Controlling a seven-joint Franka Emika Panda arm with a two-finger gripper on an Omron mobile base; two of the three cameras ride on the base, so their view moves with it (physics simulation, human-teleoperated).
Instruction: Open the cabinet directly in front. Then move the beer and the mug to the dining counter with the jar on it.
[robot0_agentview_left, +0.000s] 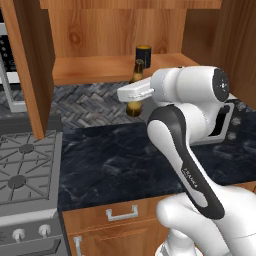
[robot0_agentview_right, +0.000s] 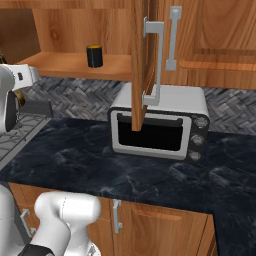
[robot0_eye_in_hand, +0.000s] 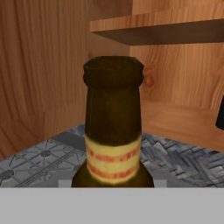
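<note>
The beer (robot0_eye_in_hand: 113, 131) stands upright, long axis vertical, neck up, in front of the open cabinet (robot0_agentview_left: 35, 65), above the worktop (robot0_agentview_left: 110, 160) and clear of the shelf. The hand (robot0_agentview_left: 134, 95) is on it; whether it pinches the bottle I cannot tell. The mug (robot0_agentview_right: 94, 56) sits on the shelf behind

The white arm (robot0_agentview_left: 185, 125) covers the middle of the beer bottle (robot0_agentview_left: 137, 70) in the left base view, leaving just its neck above and its base below; whether the fingers are clamped on it cannot be told. Up close in the hand view the bottle's lower body is hidden behind the grey band of the gripper across the bottom. The mug (robot0_eye_in_hand: 220, 114) is a dark sliver cut by the right edge there. The open cabinet door (robot0_agentview_right: 140, 65) hides part of the microwave (robot0_agentview_right: 160, 125) behind it
</note>
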